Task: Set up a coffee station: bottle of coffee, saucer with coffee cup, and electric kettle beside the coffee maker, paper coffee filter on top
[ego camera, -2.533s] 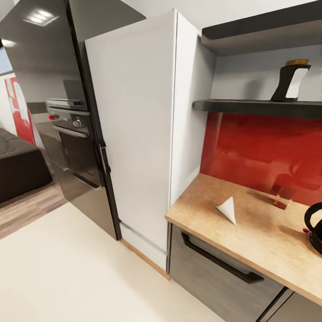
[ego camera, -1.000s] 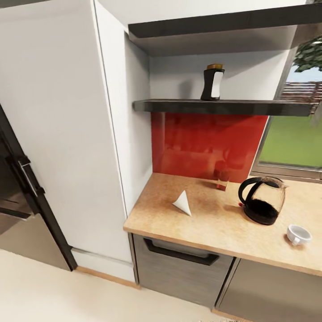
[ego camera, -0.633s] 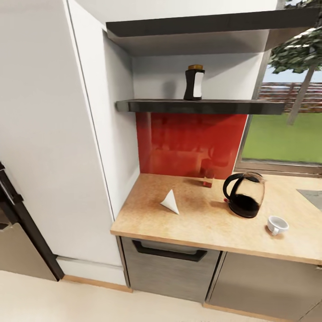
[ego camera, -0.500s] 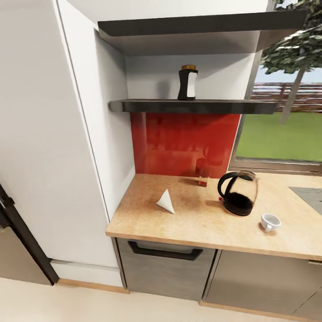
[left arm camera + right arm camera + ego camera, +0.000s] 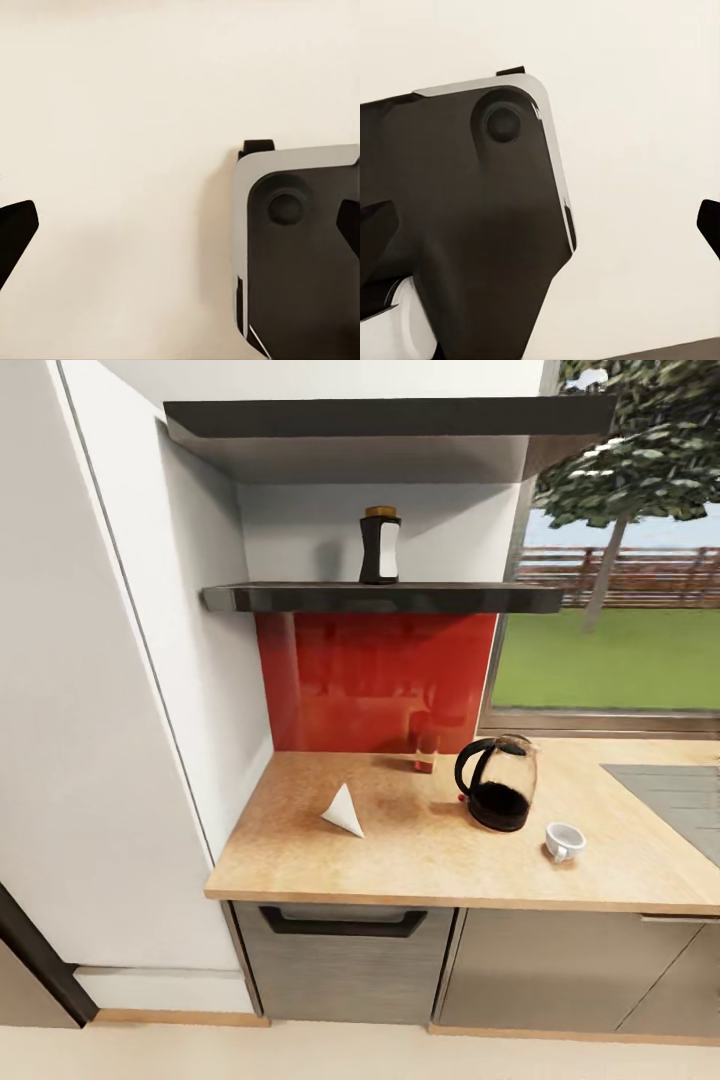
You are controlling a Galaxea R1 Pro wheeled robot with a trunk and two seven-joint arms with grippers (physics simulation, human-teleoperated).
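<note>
The kitchen countertop (image 5: pixel 300 860) spreads in front of me, beige and speckled, its near edge over grey cabinets, with the corner of the steel sink (image 5: pixel 670 795) at the far right. To the left stands a tall white cabinet (image 5: pixel 110 710), and the worktop butts against it, so this end is a sheltered corner suited to a station. A red backsplash (image 5: pixel 375 675) rises behind the worktop, and above that a dark kitchen shelf (image 5: pixel 380 597) runs from the cabinet to the window.

On that shelf, near its middle, the bottle of coffee (image 5: pixel 381 546) stands upright with its yellow cap on top; it is high and far from me, so I judge it the reach that needs me closest in. On the worktop the electric kettle (image 5: pixel 496 783) stands upright right of centre. Left of it, well apart, the paper coffee filter (image 5: pixel 343 812) lies tipped on its side, a light thing that will not stand. Near the kettle's right, toward me, the coffee cup (image 5: pixel 564 841) rests on bare worktop with no dish under it. A small red-based thing (image 5: pixel 425 752) by the backsplash is too small to tell.

My left gripper (image 5: pixel 180 225) and right gripper (image 5: pixel 547 225) hang over pale floor beside my base, fingertips wide apart at the frame edges and holding nothing, tucked low, I judge, for driving.
</note>
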